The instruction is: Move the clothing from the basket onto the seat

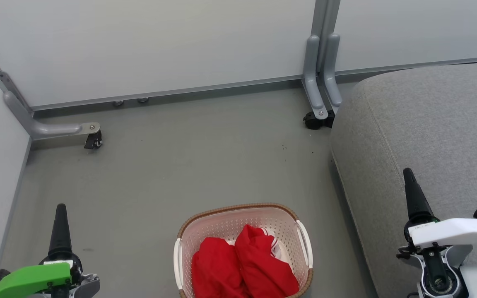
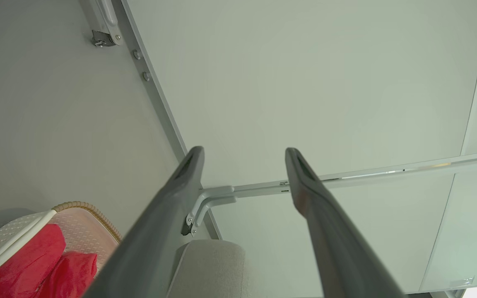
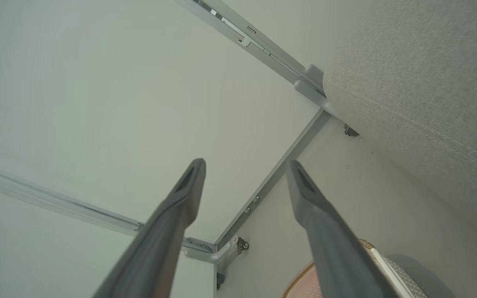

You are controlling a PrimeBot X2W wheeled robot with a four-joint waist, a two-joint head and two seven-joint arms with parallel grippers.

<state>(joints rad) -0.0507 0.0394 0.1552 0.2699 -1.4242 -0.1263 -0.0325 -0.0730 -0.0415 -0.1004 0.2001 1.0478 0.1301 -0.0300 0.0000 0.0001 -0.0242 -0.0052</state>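
Obs. Your left hand [image 2: 244, 154]: two long dark fingers spread wide, nothing between them, pale wall [image 2: 304, 82] beyond. Your right hand [image 3: 245, 164]: the same, fingers apart and empty. Both sit low at the outer corners of the head view, fingers pointing away from you. I read this as a ready posture, neither arm committed to a reach.

Outward from the hands. The clothing [image 1: 242, 269] is two bright red soft fabric garments, with a bit of red-and-white striped trim at the heap's upper right. It lies in the cream-white perforated plastic laundry basket with a brown woven-look rim [image 1: 238, 205]. The basket stands on the grey floor [image 1: 172, 157], roughly midway between your two hands and lower in the head view than either fingertip. In the left wrist view the red heap shows at the lower left, off the fingers' line, so that hand is not aimed at it.

The large grey fabric-upholstered seat with rounded edges [image 1: 429, 124] is on your right, near the basket with a strip of floor between. The right hand shows against its cushion in the head view.

Judgement: the basket stands close to the seat, which keeps the carry short. The garments are heaped loose — likely an easy pinch from above. Task not begun.
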